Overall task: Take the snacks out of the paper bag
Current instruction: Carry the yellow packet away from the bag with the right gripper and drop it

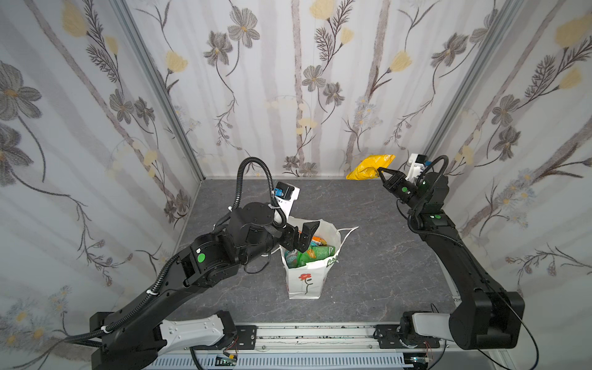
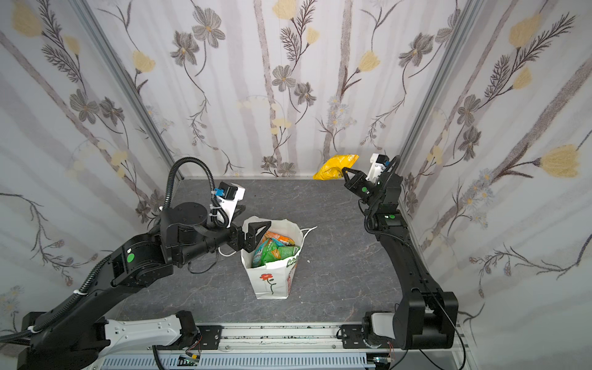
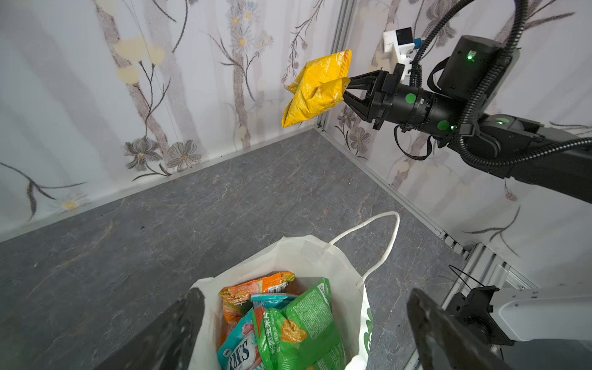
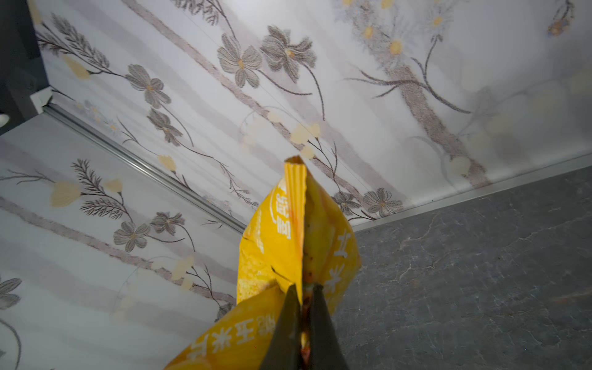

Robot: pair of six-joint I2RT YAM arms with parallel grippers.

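- Green packet (image 3: 301,330) stands on end at the top of the pile inside the bag (image 1: 304,283), crimped top edge up. A teal packet (image 3: 238,350) and an orange packet (image 3: 256,286) crowd beside it.
- The bag is upright mid-table with its mouth open upward — so the way in is straight down.
- Left gripper (image 1: 304,237) hangs at the mouth's left rim, jaws wide apart and empty. The packets lie just below and ahead of its fingers, and it is by far the nearer arm.
- Yellow packet (image 3: 315,91) is already out, up in the air near the back right corner, well apart from the bag.
- Right gripper (image 3: 347,87) has its jaws clamped on that packet's crumpled side, with bare table (image 1: 368,256) beneath — a set-down there looks unobstructed, I judge.
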